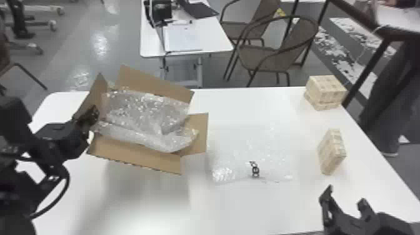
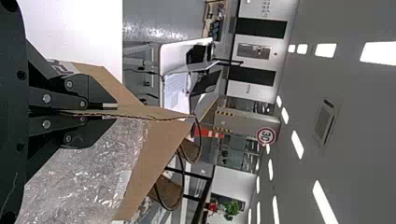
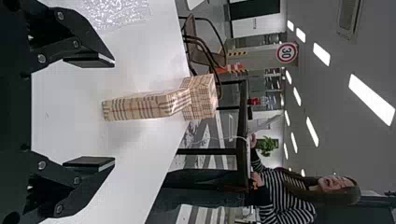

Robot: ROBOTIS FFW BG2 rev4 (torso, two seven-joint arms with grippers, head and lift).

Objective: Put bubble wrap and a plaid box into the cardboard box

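Left gripper [image 1: 93, 115] at head view's left, fingers pinched together; right gripper [image 1: 345, 194] lower right, fingers spread wide

Metal-framed armchairs [image 1: 281, 50] stand beside a white desk [image 1: 218, 43] on glossy grey floor [image 1: 78, 40] beneath ceiling lights [image 2: 325, 201].

Three looks, one tabletop [image 1: 250, 212]

From the head, we look forward and down. From each wrist, we look across it, turned sideways: left close to the cardboard box [image 2: 156, 149], right facing the plaid boxes [image 3: 144, 106]. Our head view shares both.
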